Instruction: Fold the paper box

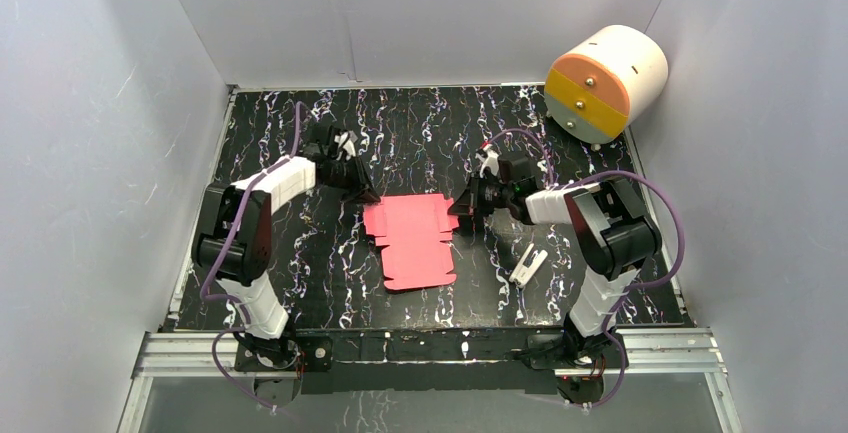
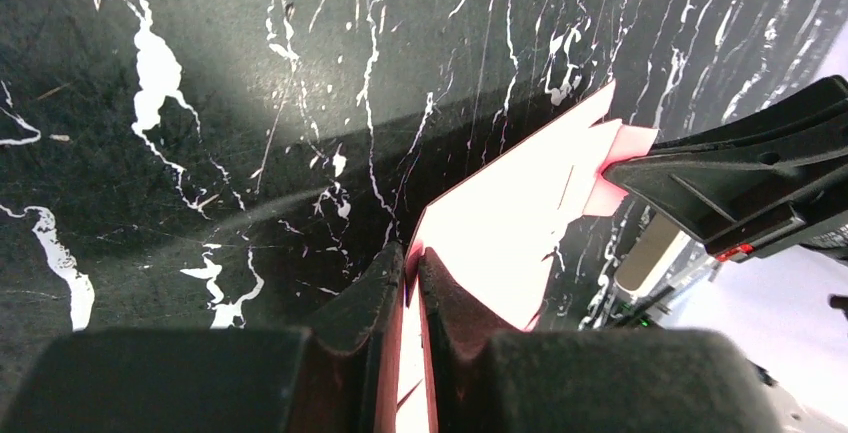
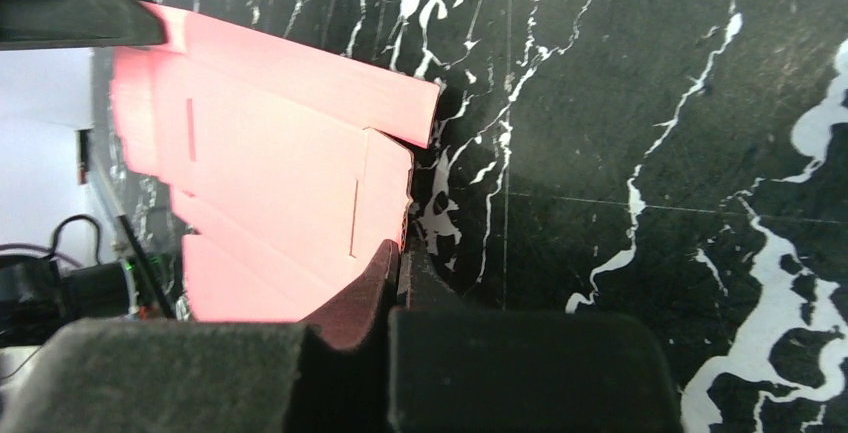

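The paper box [image 1: 410, 238] is a flat pink-red notched card sheet in the middle of the black marbled table. My left gripper [image 1: 366, 196] is shut on the sheet's far left edge; in the left wrist view the card [image 2: 510, 223] runs between the closed fingers [image 2: 375, 288]. My right gripper [image 1: 462, 205] is shut on the sheet's far right edge; in the right wrist view the card [image 3: 270, 183] sits pinched at the fingertips [image 3: 375, 278]. The far part of the sheet looks slightly lifted between the two grippers.
A small white clip-like piece [image 1: 528, 266] lies right of the sheet, near the right arm. A big white-and-orange cylinder [image 1: 605, 83] lies at the far right corner. White walls enclose the table on three sides.
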`<state>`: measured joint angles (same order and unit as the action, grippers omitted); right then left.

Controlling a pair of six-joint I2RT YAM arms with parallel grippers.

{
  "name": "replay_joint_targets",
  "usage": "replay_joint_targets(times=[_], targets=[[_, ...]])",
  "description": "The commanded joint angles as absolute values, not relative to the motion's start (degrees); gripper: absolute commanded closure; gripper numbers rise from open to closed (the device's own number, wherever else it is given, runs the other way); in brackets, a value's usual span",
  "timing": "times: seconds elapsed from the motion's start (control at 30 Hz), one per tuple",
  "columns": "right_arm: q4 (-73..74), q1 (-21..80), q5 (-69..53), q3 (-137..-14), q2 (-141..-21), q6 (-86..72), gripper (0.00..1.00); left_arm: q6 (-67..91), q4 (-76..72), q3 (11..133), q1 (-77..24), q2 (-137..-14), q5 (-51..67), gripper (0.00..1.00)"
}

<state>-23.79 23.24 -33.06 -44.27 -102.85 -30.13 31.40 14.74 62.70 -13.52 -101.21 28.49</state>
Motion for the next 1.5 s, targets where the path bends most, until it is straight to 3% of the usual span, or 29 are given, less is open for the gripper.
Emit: replay_joint_targets(times=[0.0,0.23,1.1,1.47], targets=[[-17.68,25.3,-26.94,-48.11,-100.5,-25.31,1.0,28.18,22.28,68.37,-16.62,-100.28,19.04,0.9],[-12.5,28.16,-20.34,-50.61,-99.35,-23.46,0.99,25.34,28.94,73.51,-20.53,-103.73,9.52,0.9],[-8.18,34.63,-9.41,-54.25,-98.54,-24.64,0.88,24.02,36.07,82.52,-29.05,-111.31,-4.15,0.92],[-7.48,33.42,-10.72,-54.21,-93.9,-21.92,0.59,24.23,33.73,77.99,-29.18,-106.24,-7.58,1.0]])
